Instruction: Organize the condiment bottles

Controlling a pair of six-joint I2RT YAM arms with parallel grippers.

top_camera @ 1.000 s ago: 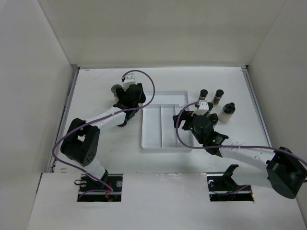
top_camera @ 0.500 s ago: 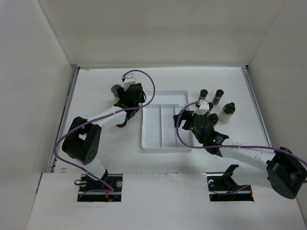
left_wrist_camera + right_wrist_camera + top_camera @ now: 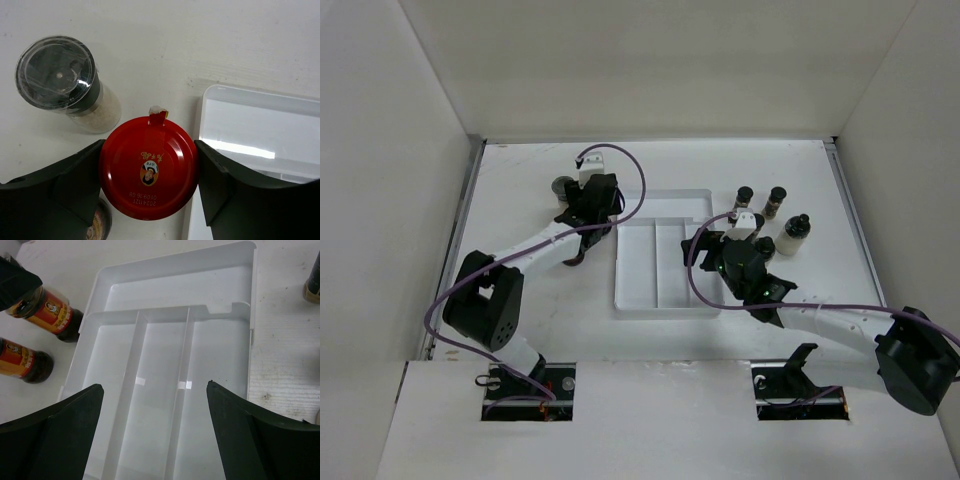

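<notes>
My left gripper (image 3: 588,222) (image 3: 150,150) is shut on the red cap of an amber bottle (image 3: 147,175) that stands just left of the white divided tray (image 3: 250,130). A pale bottle with a black lid (image 3: 65,80) (image 3: 560,186) stands beside it. A second red-labelled bottle (image 3: 22,362) (image 3: 577,258) sits nearer. My right gripper (image 3: 732,258) (image 3: 154,386) is open and empty above the tray (image 3: 650,275) (image 3: 150,365). Four small dark bottles (image 3: 744,196) (image 3: 776,200) and a pale black-lidded bottle (image 3: 796,232) stand right of the tray.
White walls enclose the table on the left, back and right. The tray has three long slots and one cross slot at the far end. The purple cables loop above both wrists.
The left arm has shifted slightly, with its gripper staying at the red-capped bottle. The right gripper has stayed still over the tray.
</notes>
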